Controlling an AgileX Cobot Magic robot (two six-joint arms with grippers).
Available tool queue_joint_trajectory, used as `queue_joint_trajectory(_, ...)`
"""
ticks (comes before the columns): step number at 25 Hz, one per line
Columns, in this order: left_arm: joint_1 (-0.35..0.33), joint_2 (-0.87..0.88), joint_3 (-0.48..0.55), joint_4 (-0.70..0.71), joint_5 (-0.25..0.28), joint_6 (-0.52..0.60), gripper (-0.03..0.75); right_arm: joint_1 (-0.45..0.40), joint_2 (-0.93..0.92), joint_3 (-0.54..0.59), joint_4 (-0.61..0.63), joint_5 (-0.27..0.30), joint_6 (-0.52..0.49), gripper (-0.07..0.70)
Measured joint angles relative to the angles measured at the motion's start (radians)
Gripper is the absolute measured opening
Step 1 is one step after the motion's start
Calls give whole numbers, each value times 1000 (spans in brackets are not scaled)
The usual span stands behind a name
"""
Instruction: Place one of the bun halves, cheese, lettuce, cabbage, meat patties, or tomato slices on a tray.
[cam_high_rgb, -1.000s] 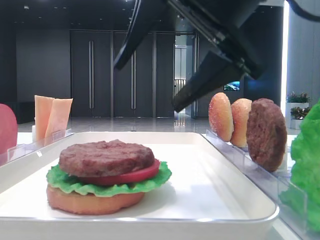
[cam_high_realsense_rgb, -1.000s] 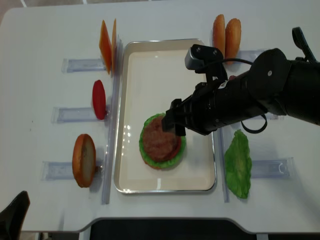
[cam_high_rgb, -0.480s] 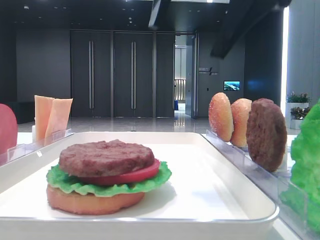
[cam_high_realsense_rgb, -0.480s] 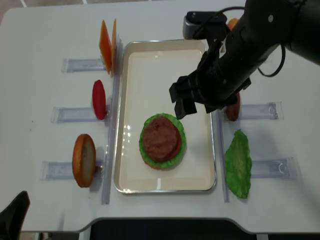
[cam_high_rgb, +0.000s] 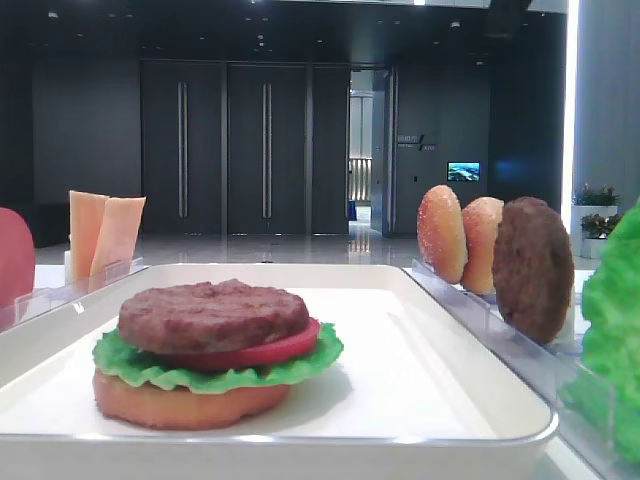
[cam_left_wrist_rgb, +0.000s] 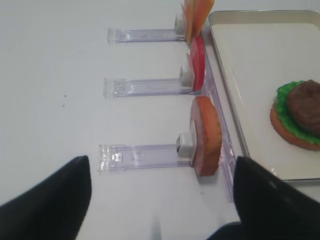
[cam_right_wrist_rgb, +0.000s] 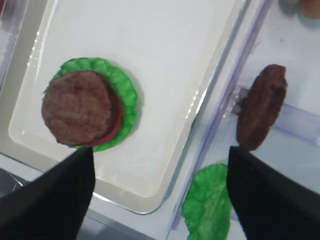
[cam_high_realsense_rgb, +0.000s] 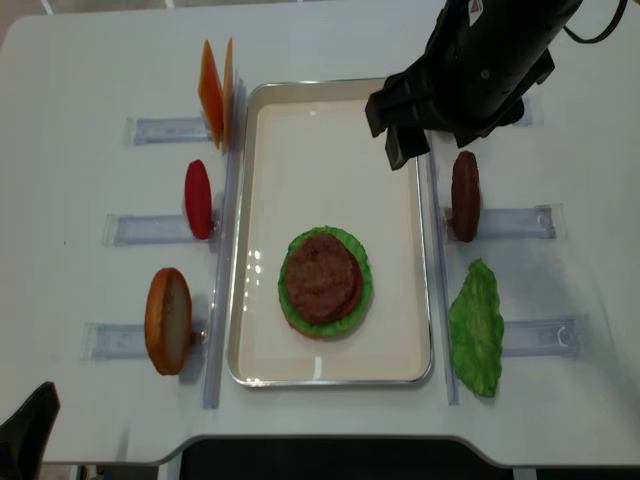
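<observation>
On the tray (cam_high_realsense_rgb: 400, 300), one patty (cam_high_realsense_rgb: 321, 276); beside it, another patty (cam_high_realsense_rgb: 465, 196).

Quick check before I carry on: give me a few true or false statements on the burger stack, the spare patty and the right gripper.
1. A patty tops the stack on the tray. True.
2. The right gripper holds a bun half. False: its jaws are open and empty.
3. The spare patty lies flat on the tray. False: it stands on edge in a holder right of the tray.
4. Lettuce lies under the tomato slice. True.
</observation>
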Motion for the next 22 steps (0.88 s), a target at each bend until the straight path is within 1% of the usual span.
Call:
queue_joint_trajectory(3, 0, 0, 0, 0, 0, 0, 692, -71, 0, -3, -7, 0, -25, 521)
queue_joint_trajectory(8, 0, 0, 0, 0, 0, 0, 692, -235, 0, -3, -3, 1, -119, 521)
queue_joint_trajectory(11, 0, 0, 0, 0, 0, 0, 692, -361, 0, -3, -4, 1, -163, 521)
queue_joint_trajectory(15, 0, 0, 0, 0, 0, 0, 692, -502, 0, -3, -11, 1, -206, 521)
queue_joint_trajectory(18, 0, 0, 0, 0, 0, 0, 692, -560, 0, -3, -12, 1, -253, 521)
queue_joint_trajectory(22, 0, 0, 0, 0, 0, 0, 692, -584, 0, -3, -12, 2, -292, 521)
